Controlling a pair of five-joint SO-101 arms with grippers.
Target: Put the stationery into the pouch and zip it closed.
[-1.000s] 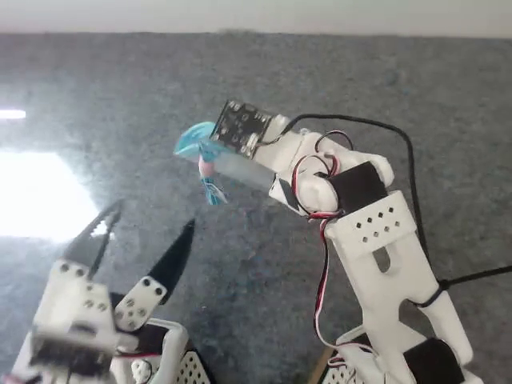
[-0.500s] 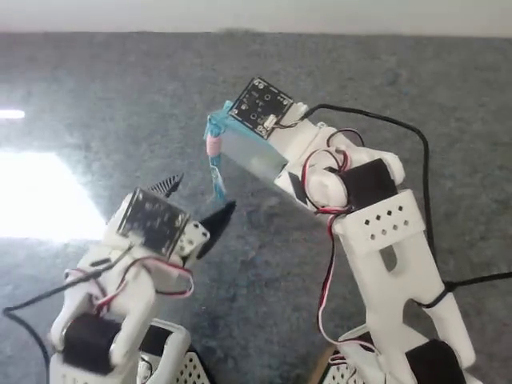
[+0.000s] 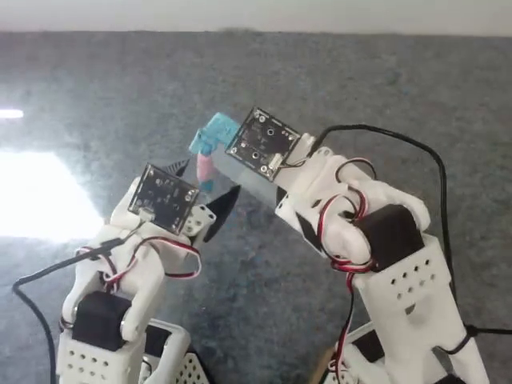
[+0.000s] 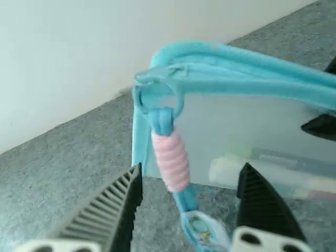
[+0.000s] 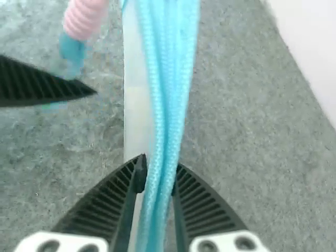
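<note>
The pouch (image 4: pixel 252 126) is clear plastic with a light blue zipper edge (image 5: pixel 163 79), and stationery (image 4: pixel 262 168) shows through its wall. It hangs above the grey table. My right gripper (image 5: pixel 157 169) is shut on the blue zipper edge. From the zipper slider hangs a pull with a pink bead (image 4: pixel 170 160) and a blue cord. My left gripper (image 4: pixel 191 173) is open with one finger on either side of that bead, not touching it. In the high view the pouch's blue corner (image 3: pixel 214 132) and the pink bead (image 3: pixel 204 166) sit just beyond the left gripper (image 3: pixel 202 192).
Grey carpet-like table surface (image 3: pixel 96 88) stretches all around, with a bright glare patch (image 3: pixel 32 196) at the left. A pale wall (image 4: pixel 68 63) rises behind the table's far edge. Both arm bases stand at the near edge.
My left arm swung down and forward, bringing its open gripper around the zipper pull. The right arm raised the pouch slightly, still gripping it.
</note>
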